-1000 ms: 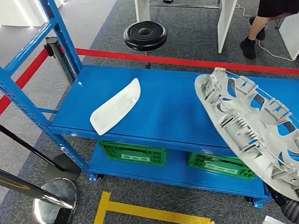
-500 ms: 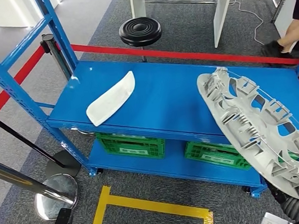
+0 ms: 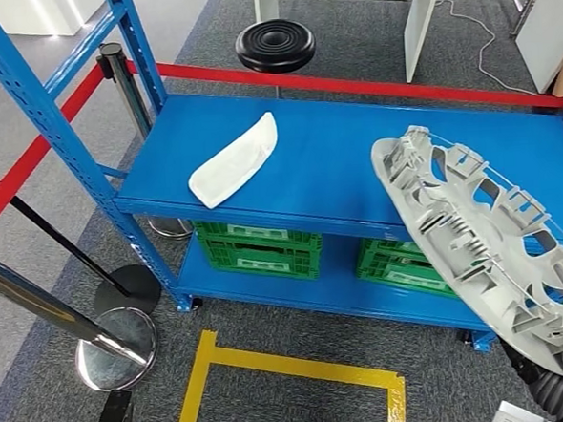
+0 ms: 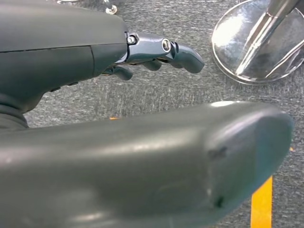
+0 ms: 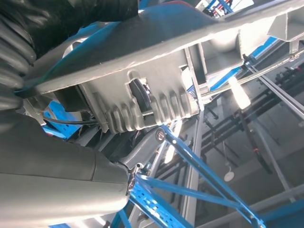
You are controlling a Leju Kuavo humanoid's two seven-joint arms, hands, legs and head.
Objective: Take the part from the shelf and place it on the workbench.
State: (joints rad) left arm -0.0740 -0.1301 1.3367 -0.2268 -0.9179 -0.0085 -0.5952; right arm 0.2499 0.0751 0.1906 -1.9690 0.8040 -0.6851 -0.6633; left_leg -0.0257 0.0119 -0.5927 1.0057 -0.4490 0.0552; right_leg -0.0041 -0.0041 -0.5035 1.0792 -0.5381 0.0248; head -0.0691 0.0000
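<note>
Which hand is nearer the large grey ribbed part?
Right. The right hand holds the large grey ribbed part at its lower edge. The left hand hangs down over the carpet, near a stanchion base.

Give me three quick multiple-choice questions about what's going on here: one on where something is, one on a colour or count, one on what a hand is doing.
1. Where does the small white part lie?
A. on the shelf's top deck
B. on the floor
C. on the stool

2. What colour are the crates under the top deck?
A. red
B. green
C. yellow

3. What is the right hand doing?
A. hanging empty
B. holding the large grey part
C. touching the stool

Answers: 1 A, it rests on the blue shelf. 2 B, all the crates are green. 3 B, the right wrist view shows the fingers against the part's ribbed underside.
</note>
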